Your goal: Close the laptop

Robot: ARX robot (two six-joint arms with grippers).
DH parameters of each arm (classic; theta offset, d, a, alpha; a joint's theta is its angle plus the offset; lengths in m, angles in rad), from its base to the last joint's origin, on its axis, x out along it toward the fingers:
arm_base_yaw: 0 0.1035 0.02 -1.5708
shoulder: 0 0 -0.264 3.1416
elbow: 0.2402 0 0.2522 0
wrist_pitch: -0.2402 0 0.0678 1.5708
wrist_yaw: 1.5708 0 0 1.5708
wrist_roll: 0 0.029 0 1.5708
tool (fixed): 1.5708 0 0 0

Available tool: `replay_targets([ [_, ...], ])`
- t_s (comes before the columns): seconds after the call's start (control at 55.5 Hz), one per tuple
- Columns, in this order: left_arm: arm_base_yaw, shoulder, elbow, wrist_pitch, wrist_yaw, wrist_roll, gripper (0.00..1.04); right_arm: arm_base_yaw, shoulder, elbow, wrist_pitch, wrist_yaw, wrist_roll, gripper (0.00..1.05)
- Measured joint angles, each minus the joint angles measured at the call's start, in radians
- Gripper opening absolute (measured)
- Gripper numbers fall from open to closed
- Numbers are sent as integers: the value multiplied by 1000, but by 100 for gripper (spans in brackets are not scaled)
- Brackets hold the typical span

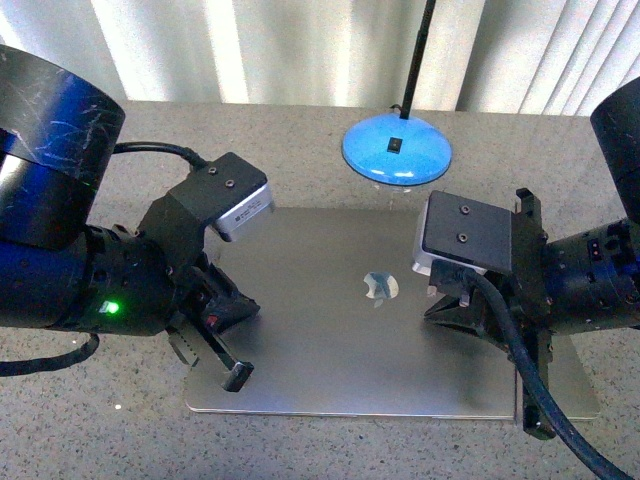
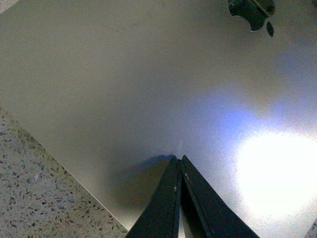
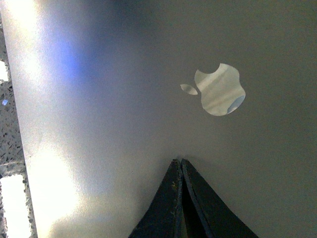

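Since both wrist views show the same thing, I'll keep it short: the laptop [image 1: 340,300] is shut, its silver lid flat on the speckled stone table [image 1: 100,420], and both arms are over it. The left gripper [image 2: 177,161] is pinched fully together with nothing between the fingers [image 2: 166,198], and they meet in one point. That point is right at the lid surface, with its shadow running up to it. I can't tell from here whether it touches or sits just above. The lid's near-left edge and bare table lie just to the outer side of this gripper. The right gripper [image 3: 177,162] looks the same, narrowed to a single point and holding nothing, at or just above the lid. Again I can't tell whether there's contact. The apple logo [image 3: 218,91] is on the lid just ahead of the right gripper's tips, slightly off their line. From the left gripper it's well ahead, toward the other arm. In the front view the logo sits between the two grippers, nearer the right one. The left gripper is over the lid's left part and the right one over its right part, well apart from each other. Past both grippers, just beyond the lid's far edge, is a blue lamp base [image 1: 397,150] with a black pole [image 1: 418,50] rising from it. The lid shows bright glare patches near both sets of tips.
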Motion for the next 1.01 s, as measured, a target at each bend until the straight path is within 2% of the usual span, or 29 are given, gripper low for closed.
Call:
replay_targets([
  [0.198, 43, -45, -42, 69, 14, -108, 4, 6, -36, -27, 132, 20, 89, 3],
  [0.252, 62, -66, -53, 111, 3, -148, 4, 7, -62, -35, 224, 67, 151, 3],
  [0.342, 120, -140, -74, 234, -69, -309, 4, 7, -97, -35, 355, 140, 239, 4],
  [0.414, 184, -226, -79, 319, -147, -480, 5, 4, -127, -23, 402, 151, 310, 15],
  [0.505, 226, -279, -74, 335, -174, -605, 21, 2, -130, -26, 404, 154, 351, 31],
  [0.631, 222, -266, -83, 333, -165, -669, 40, 7, -126, -30, 405, 154, 370, 51],
  [0.649, 219, -261, -85, 333, -163, -676, 44, 14, -115, -37, 441, 196, 401, 51],
  [0.667, 216, -259, -87, 333, -163, -676, 46, 19, -108, -47, 482, 230, 422, 50],
  [0.685, 215, -257, -88, 333, -161, -682, 49, 26, -93, -72, 580, 316, 466, 47],
  [0.703, 214, -256, -88, 332, -159, -683, 51, 29, -86, -87, 635, 339, 479, 45],
  [0.721, 210, -253, -91, 340, -171, -678, 54, 34, -73, -116, 740, 452, 534, 42],
  [0.757, 199, -237, -114, 410, -230, -651, 50, 34, -61, -165, 876, 550, 618, 36],
  [0.811, 194, -223, -157, 601, -349, -593, 43, 23, -63, -249, 1058, 694, 748, 28],
  [0.847, 196, -218, -207, 739, -409, -536, 36, 11, -83, -291, 1141, 732, 824, 22],
  [0.919, 209, -237, -280, 871, -448, -478, 25, -16, -146, -352, 1226, 736, 904, 12],
  [0.973, 220, -281, -324, 908, -449, -454, 16, -37, -207, -395, 1237, 729, 943, 3],
  [1.009, 225, -328, -352, 903, -445, -443, 9, -48, -248, -429, 1236, 717, 964, 3],
])
